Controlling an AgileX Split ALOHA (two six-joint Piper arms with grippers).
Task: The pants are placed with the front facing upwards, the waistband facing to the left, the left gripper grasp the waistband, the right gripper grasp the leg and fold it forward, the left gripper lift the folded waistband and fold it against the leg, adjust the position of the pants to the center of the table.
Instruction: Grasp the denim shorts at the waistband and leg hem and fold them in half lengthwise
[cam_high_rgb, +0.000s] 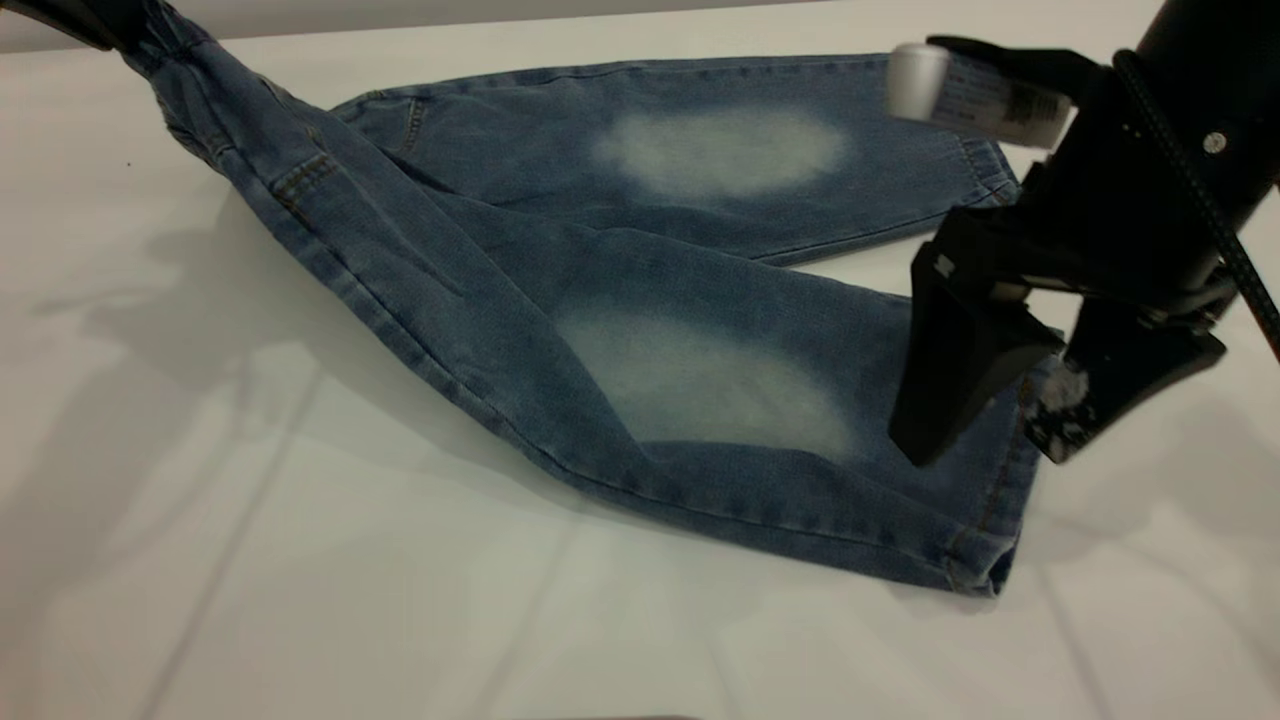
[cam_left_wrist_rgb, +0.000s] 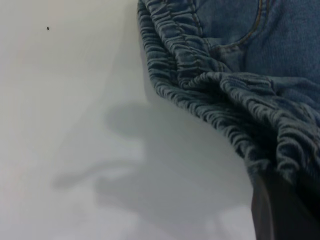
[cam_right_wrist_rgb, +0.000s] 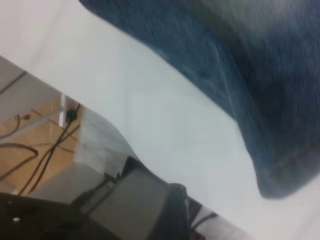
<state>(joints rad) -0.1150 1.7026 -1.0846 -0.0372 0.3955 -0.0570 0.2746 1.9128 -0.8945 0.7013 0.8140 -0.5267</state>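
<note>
White surface is carrying the jeans, both legs lying flat with faded knee patches showing. I am pinching the elastic waistband with my left tool at the far left corner, lifting that end off the surface. My right tool is hanging with its fingers spread over the near leg's cuff, not gripping the denim.
</note>
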